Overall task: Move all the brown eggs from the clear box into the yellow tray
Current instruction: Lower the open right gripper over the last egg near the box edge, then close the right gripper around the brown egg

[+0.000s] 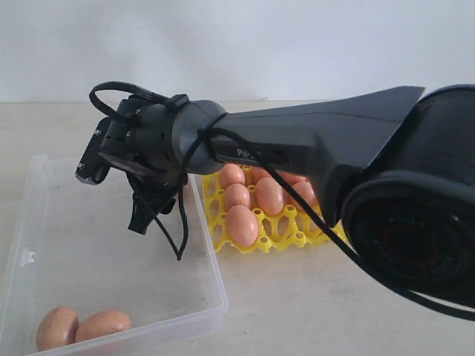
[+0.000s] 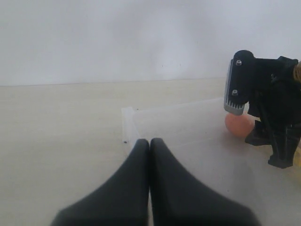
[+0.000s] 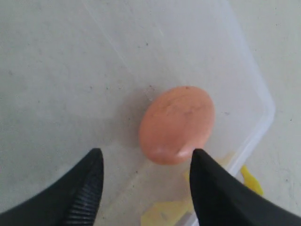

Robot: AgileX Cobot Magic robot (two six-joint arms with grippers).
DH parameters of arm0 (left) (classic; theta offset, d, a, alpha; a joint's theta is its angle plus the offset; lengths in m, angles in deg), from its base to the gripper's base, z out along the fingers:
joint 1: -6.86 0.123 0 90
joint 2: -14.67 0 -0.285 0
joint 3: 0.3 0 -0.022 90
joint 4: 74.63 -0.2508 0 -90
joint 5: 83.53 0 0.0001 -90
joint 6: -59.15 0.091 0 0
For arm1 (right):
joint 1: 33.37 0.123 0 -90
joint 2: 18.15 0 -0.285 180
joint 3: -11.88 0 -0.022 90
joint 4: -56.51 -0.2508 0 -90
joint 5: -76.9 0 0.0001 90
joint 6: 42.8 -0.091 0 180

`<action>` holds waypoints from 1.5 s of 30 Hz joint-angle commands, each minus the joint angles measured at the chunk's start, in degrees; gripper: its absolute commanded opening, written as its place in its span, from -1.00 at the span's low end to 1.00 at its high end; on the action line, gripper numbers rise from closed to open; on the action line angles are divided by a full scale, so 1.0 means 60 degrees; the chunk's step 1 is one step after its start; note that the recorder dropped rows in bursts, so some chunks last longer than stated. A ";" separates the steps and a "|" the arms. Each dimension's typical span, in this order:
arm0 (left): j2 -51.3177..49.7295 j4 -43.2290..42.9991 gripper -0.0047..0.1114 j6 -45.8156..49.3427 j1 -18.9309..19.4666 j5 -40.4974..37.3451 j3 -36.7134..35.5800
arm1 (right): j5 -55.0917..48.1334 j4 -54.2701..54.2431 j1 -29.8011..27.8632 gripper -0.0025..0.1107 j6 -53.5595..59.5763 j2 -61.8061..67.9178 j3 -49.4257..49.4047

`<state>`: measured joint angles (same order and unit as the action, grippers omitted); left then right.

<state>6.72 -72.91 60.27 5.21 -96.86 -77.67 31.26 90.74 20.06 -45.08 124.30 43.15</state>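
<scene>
The right end effector points down into the clear box with its jaws spread wide and nothing clamped. One brown egg lies on the box floor just past the fingertips, close to one finger and apart from the other, near the box wall that faces the yellow tray. The right arm stretches in from the right across the tray, its wrist bent down over the box. The left end effector is closed, its two fingers pressed together on nothing, aimed across the counter at a corner of the box. Three eggs are in the box: the one under the right end effector and two more brown eggs touching each other in the corner nearest the exterior camera. In the tray five eggs show plainly, with parts of others at the arm's edge; the arm hides the rest. One box and one tray stand side by side.
</scene>
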 commanded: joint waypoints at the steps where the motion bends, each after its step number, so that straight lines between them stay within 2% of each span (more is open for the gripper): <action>1: 0.0028 0.0051 -0.99 0.0005 -0.0039 0.0012 0.0025 | 0.0238 0.0167 -0.0073 -0.03 -0.0238 0.0178 0.0135; 19: 0.0028 0.0051 -0.99 0.0005 -0.0039 0.0012 0.0025 | -0.0037 0.0371 -0.0509 -0.03 -0.0209 0.1076 0.0989; 21: 0.0028 0.0051 -0.99 0.0005 -0.0039 0.0012 0.0025 | -0.0114 0.0306 -0.0509 -0.24 -0.0235 0.1076 0.0989; 22: 0.0028 0.0051 -0.99 0.0005 -0.0039 0.0012 0.0025 | -0.0193 0.0222 -0.0492 -0.59 -0.0276 0.1034 0.0989; 23: 0.0028 0.0051 -0.99 0.0005 -0.0039 0.0012 0.0025 | -0.0216 0.0144 -0.0491 -0.81 -0.0312 0.0968 0.0989; 24: 0.0028 0.0051 -0.99 0.0005 -0.0039 0.0012 0.0025 | -0.0275 0.0009 -0.0431 -0.94 -0.0563 0.0794 0.0989; 29: 0.0028 0.0051 -0.99 0.0005 -0.0039 0.0012 0.0025 | -0.1485 -0.0887 -0.0011 -0.93 -0.0559 -0.0269 0.0989; 34: 0.0028 0.0051 -0.99 0.0005 -0.0039 0.0012 0.0025 | -0.1504 -0.1215 0.0342 -0.93 -0.0095 -0.0827 0.0989; 36: 0.0028 0.0051 -0.99 0.0005 -0.0039 0.0012 0.0025 | -0.1284 -0.1289 0.0281 -0.85 0.0191 -0.1044 0.0989; 42: 0.0028 0.0051 -0.99 0.0005 -0.0039 0.0012 0.0025 | -0.0846 -0.0982 0.0119 0.02 0.1482 -0.1132 0.0989; 45: 0.0028 0.0051 -0.99 0.0005 -0.0039 0.0012 0.0025 | -0.0232 -0.0885 0.0119 0.11 0.1644 -0.1099 0.0989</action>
<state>6.72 -72.91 60.27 5.21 -96.86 -77.67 26.52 84.59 20.99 -37.15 118.21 49.21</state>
